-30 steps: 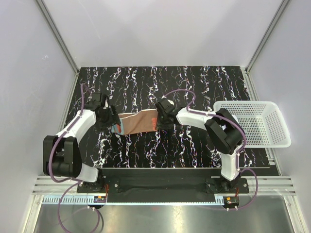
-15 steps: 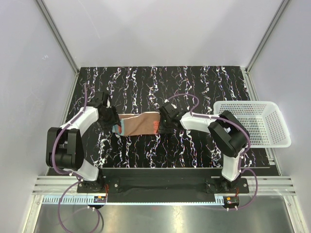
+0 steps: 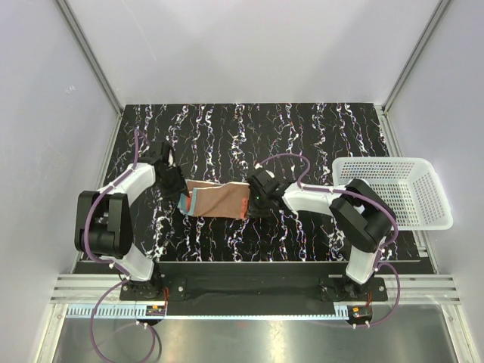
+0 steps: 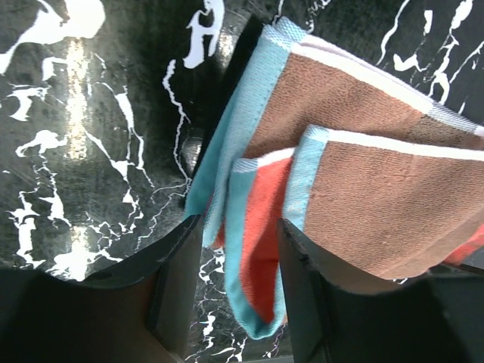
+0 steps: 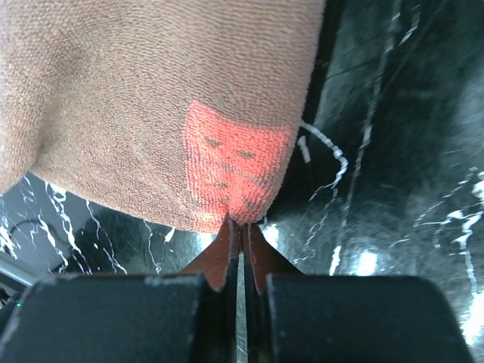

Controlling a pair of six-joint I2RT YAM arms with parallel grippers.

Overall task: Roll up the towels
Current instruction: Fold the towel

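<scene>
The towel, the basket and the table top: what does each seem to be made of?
The towel looks like soft matte terry cloth: a fuzzy pile shows. The basket seems rigid white plastic, moulded with rows of holes. The table top looks like glossy black laminate or stone with white veins; glare reflects on it.

From above, the tips of the left gripper (image 3: 180,193) and the right gripper (image 3: 255,199) are at the two ends of the towel. Up close, the orange towel (image 4: 378,204) runs off the right edge, and the left gripper is not squeezing it. The right wrist view cuts the towel off at its top and left.
</scene>
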